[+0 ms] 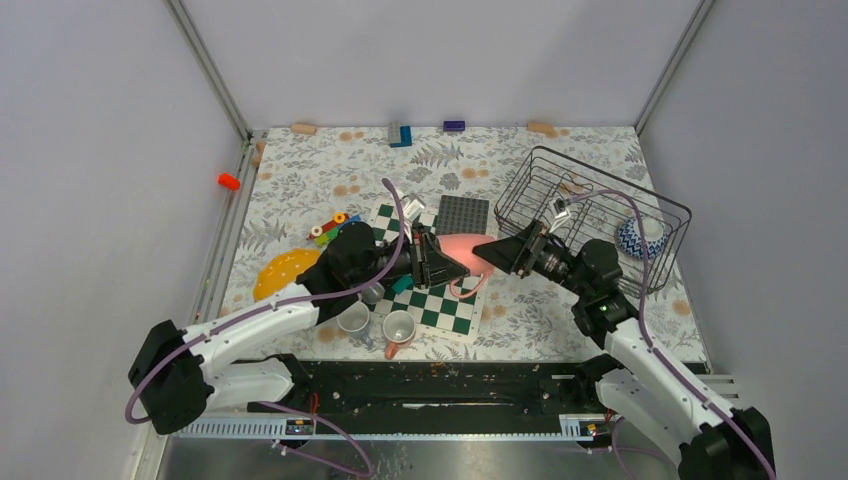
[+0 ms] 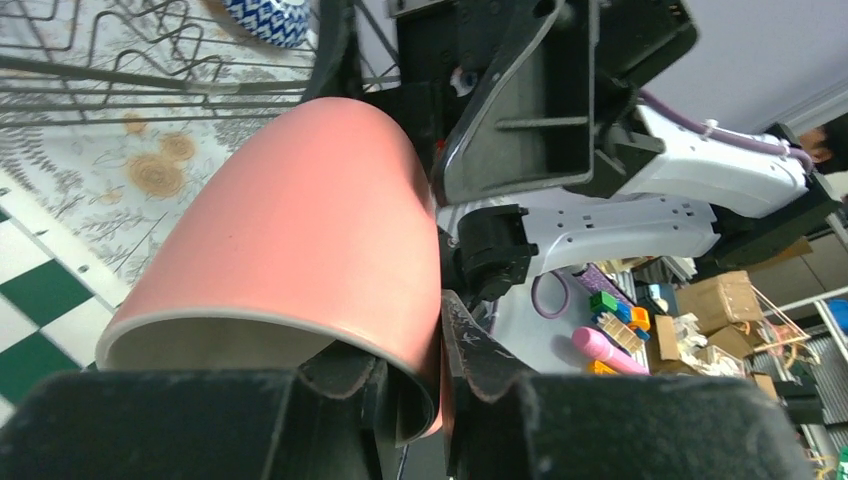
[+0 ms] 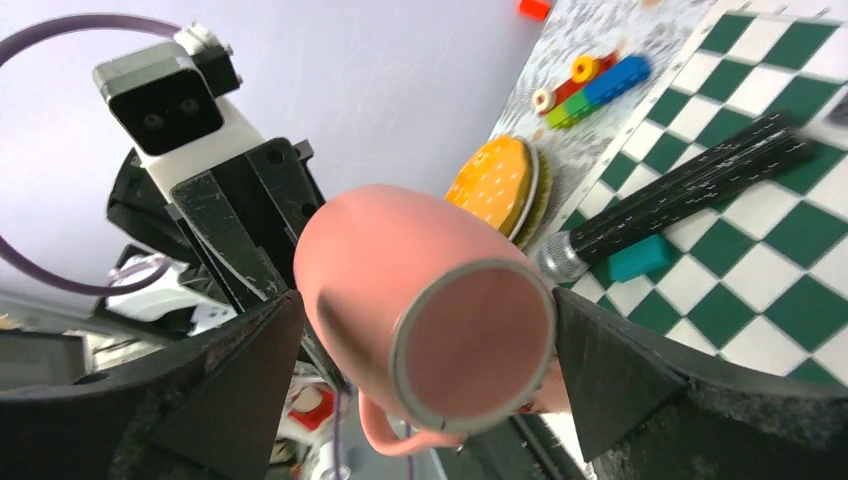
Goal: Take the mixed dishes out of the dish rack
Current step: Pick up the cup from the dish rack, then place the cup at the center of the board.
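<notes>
Findings at the moment of inspection, taken from the overhead view with 12 o'clock at the far edge of the table.

We found the left gripper (image 1: 440, 262) (image 2: 440, 400) closed down to a narrow gap on the wall of a pink mug (image 1: 465, 250) (image 2: 300, 230) (image 3: 400, 260). One finger sat inside the rim and the other outside it. The mug lay on its side in the air above the far part of the chessboard (image 1: 440, 305), its mouth toward 9 o'clock and its base toward 3 o'clock.

The right gripper (image 1: 490, 250) (image 3: 430, 375) stood wide open, with one finger on either side of the mug's base. A gap was visible on one side. We could not tell whether the other finger touched the mug.

The dish rack (image 1: 515, 185) sat at about 2 o'clock on the table and was tilted. A blue-and-white bowl (image 1: 640, 238) (image 2: 265, 15) lay in its 3 o'clock end.

Out of the rack, we noted:
- An orange toy burger (image 1: 283, 272) (image 3: 495, 185) lay at 9 o'clock of the chessboard.
- A grey mug (image 1: 353, 318) and a second pink mug (image 1: 398, 328) stood upright at the board's 7 o'clock corner.
- A black stick (image 3: 680, 190) lay across the board.
- A grey studded plate (image 1: 463, 213) lay at the board's 12 o'clock edge.
- Toy blocks (image 1: 328, 228) (image 3: 590, 80) lay at 10 o'clock of the board.
</notes>
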{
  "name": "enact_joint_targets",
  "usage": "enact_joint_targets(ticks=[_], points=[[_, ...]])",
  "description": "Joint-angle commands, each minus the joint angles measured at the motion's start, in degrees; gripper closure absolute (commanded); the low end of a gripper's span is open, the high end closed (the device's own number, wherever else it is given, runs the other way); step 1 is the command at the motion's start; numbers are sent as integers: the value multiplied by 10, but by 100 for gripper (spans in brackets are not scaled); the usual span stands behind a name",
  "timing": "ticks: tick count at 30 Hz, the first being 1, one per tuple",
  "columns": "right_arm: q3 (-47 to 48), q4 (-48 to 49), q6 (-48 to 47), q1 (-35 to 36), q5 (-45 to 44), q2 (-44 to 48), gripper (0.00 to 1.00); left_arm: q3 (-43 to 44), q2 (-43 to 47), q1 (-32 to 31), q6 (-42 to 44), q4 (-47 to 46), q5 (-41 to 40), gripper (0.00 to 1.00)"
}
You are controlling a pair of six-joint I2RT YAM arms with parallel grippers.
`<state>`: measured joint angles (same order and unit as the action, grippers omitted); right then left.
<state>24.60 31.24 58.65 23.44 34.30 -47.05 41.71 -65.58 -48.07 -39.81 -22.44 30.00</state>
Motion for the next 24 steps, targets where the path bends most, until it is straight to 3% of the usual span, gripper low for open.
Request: enact_joint_targets(ticks=[1, 8, 13, 18, 24], points=[[44, -119, -97, 1, -124, 77, 0, 5, 48, 4, 44, 52, -80, 100], [56, -268, -165, 1, -303, 168, 0, 18, 78, 5, 69, 150, -170, 100], [75, -333, -198, 1, -363, 183, 0, 34, 63, -2, 81, 166, -143, 100], [90, -371, -218, 1, -399, 187, 0, 87, 11, -66, 143, 221, -162, 100], [116, -451, -245, 1, -484, 201, 2, 175, -76, -180, 264, 320, -254, 100]])
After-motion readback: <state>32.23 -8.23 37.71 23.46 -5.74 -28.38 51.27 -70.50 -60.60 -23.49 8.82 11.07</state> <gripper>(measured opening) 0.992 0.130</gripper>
